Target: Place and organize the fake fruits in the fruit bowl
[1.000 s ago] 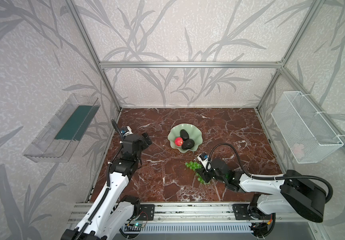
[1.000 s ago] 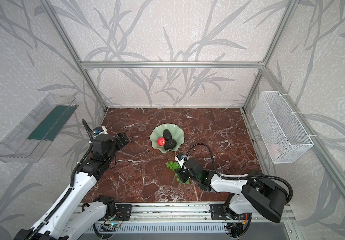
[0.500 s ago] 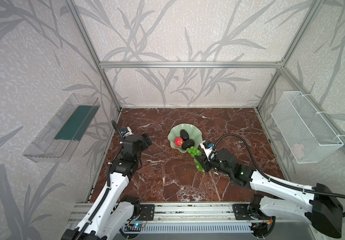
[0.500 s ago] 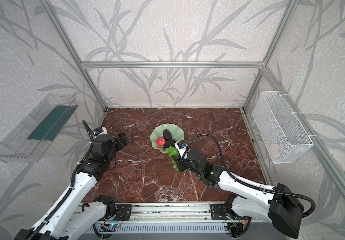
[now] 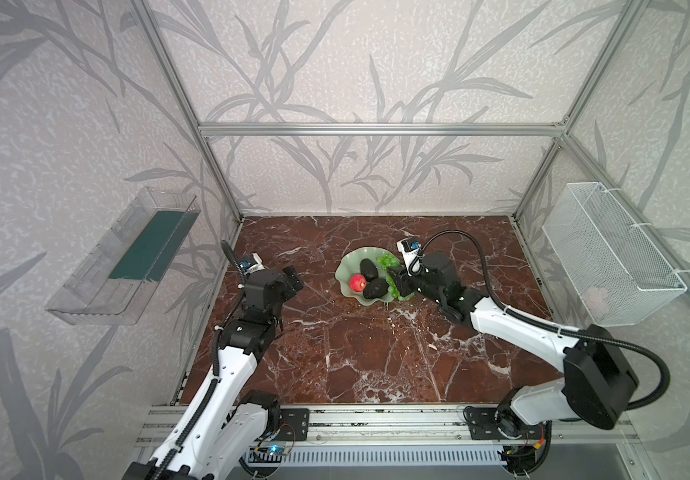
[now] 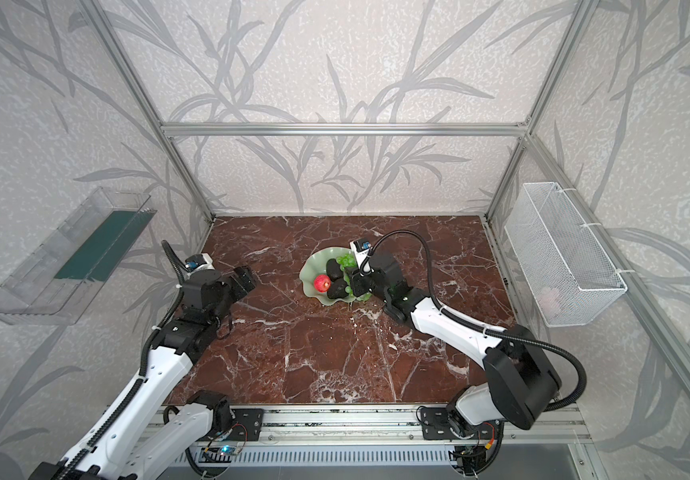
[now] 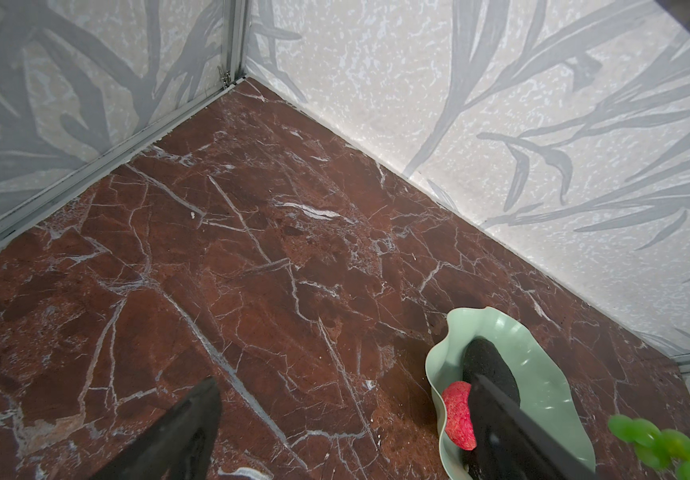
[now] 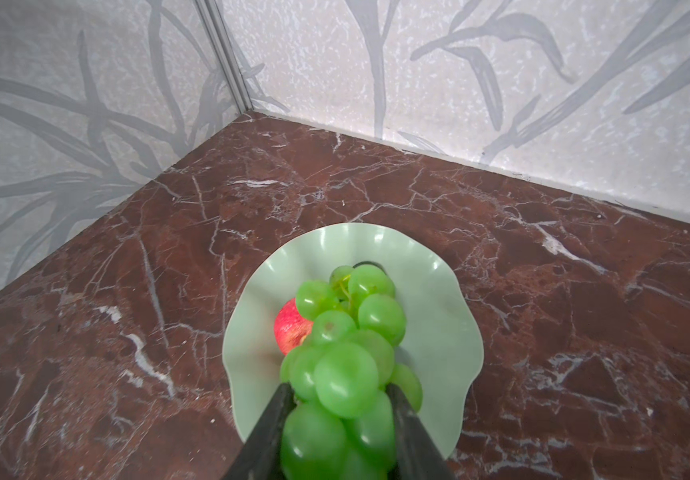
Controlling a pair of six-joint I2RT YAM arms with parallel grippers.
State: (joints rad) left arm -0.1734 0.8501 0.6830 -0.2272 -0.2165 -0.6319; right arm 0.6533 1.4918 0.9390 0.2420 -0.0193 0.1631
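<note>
The right gripper (image 8: 338, 388) has its fingers (image 8: 268, 436) clamped on the bunch of green grapes (image 8: 343, 365). One black finger presses each flank of the bunch, and the free end reaches out past the tips.

In both top views this gripper (image 5: 395, 283) is at the 3 o'clock side of the fruit bowl (image 5: 345, 266). The grapes (image 5: 388, 266) run along the bowl's right part from about 1 o'clock to 4 o'clock. Whether they touch the bowl I cannot tell.

The pale green scalloped bowl stands on the marble tabletop (image 5: 335, 353), a little toward 12 o'clock from its middle. Inside it the red apple (image 5: 358, 282) lies at 8 o'clock. One avocado (image 5: 368, 269) lies near the centre and a second avocado (image 5: 375, 289) at 6 o'clock, just beside the apple.

The left gripper (image 5: 291, 280) is at 9 o'clock from the bowl and well apart from it. Its fingers (image 7: 185, 424) are spread wide and hold nothing. In the left wrist view the bowl (image 7: 542, 374), the apple (image 7: 457, 409) and an avocado show past one finger.
</note>
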